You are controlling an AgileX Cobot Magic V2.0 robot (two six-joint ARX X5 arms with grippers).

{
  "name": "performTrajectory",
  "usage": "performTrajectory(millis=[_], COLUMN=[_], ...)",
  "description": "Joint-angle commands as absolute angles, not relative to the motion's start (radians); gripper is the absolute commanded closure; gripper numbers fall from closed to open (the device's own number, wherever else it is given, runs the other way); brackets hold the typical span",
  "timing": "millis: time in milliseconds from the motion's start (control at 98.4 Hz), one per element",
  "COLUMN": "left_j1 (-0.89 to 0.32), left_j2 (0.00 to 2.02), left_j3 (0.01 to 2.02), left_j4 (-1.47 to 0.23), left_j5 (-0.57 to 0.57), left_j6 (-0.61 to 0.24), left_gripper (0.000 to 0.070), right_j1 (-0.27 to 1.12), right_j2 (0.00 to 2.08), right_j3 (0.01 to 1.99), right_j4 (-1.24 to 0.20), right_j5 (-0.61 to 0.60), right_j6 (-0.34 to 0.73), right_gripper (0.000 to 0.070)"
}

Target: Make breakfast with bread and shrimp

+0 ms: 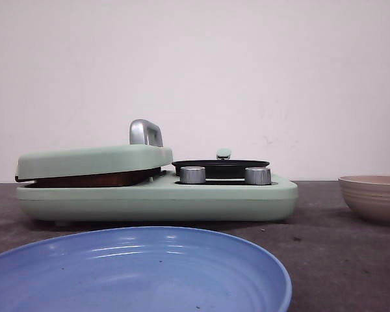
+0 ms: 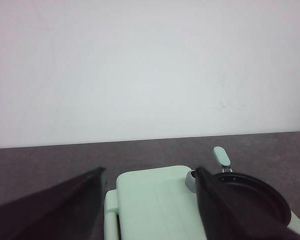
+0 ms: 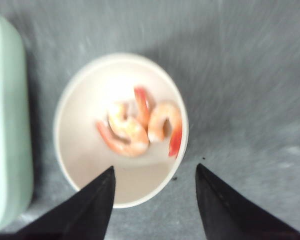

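Open tabletop (image 1: 325, 240) is seen between the mint-green breakfast maker (image 1: 156, 198) and the beige bowl (image 1: 375, 197). The near side is blocked by the blue plate (image 1: 136, 273). Free space is left above the bowl's shrimp (image 3: 140, 127).

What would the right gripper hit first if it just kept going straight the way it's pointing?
Probably the bowl: the open right gripper points down over its near rim, with the shrimp just beyond. The picture is blurred, so depth is unclear.

Left pincer (image 2: 149, 210), right pincer (image 3: 155, 205): black, tapered, wedge-shaped fingers.
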State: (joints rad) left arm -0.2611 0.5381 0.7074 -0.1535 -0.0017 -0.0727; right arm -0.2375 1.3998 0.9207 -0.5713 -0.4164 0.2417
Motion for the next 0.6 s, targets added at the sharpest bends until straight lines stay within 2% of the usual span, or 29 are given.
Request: performTrajectory(millis=[0,589], left_j1=[-0.262,-0.262], left_j2=[0.543,0.598], left_j3=[0.719,0.719], left_j4=[-0.141,-0.134], left_j5=[-0.003,0.000], left_j6=[-0.072,-0.072], left_gripper=[0.0385,0.0385], right_j1=[-0.238,-0.197], right_j2=[1.447,1.633], right_j3=[0.935,0.935], right_j4=[-0.563,-0.496], right_j5=[-0.419,-0.502], right_j6=[0.243,0.246], right_gripper=[0.0388,0.0388])
